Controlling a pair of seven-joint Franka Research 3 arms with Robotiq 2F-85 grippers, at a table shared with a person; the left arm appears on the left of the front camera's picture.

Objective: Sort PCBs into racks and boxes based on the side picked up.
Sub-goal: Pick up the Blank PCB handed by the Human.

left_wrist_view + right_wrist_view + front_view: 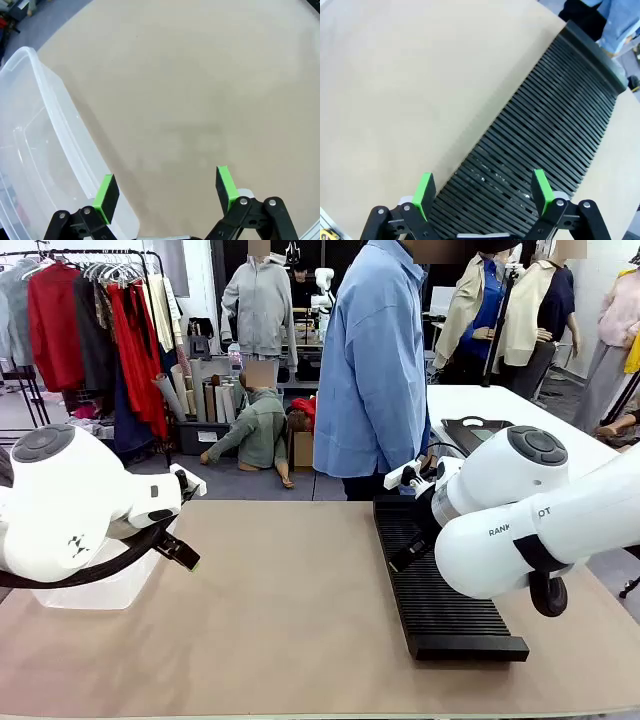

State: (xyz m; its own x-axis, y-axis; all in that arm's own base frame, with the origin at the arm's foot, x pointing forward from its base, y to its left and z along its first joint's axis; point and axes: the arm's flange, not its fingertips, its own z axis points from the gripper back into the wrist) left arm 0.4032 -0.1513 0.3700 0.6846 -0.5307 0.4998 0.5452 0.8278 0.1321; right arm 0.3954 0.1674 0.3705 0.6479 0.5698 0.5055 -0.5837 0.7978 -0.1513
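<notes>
Your left claw [165, 190] stands open with nothing between its green pads. It hangs above the bare desk [280, 610], right at the rim of the clear tub [57, 120]. The tub sits on your left side of the desk, toward the far edge, and what you see of its inside looks free.

Your right claw [482, 191] is also wide open and holds nothing. It looks down on the middle and far part of the black rack [440, 590]. The rack lies on your right side, with its long side running away toward the person [375, 370], who stands just behind its far end. The slots you see carry no board.

I judge that each arm waits beside its own container on purpose, so a board goes a short way into the slots or into the tub, according to the face that is taken. The middle of the desk is probably kept free as the place for the handing over. The sorting, I think, is at its start.
</notes>
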